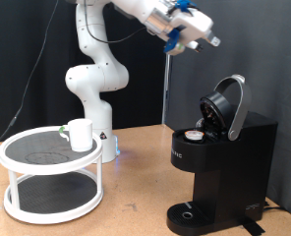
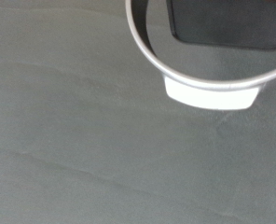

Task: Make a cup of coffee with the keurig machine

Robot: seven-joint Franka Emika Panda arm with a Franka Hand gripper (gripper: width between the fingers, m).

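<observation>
The keurig machine stands at the exterior view's right, black and boxy, with its rounded lid tilted open. A small round white-rimmed pod sits in the open chamber. The cup, a plain white mug, stands on the top tier of a round white shelf at the exterior view's left. My gripper is high in the air above the open lid, apart from it, with nothing seen in it. The wrist view shows no fingers, only a silver hoop around a black part, seemingly the lid.
The arm's white base stands behind the shelf at the back of the wooden table. A black curtain hangs behind. A cable runs along the table's edge at the exterior view's lower right.
</observation>
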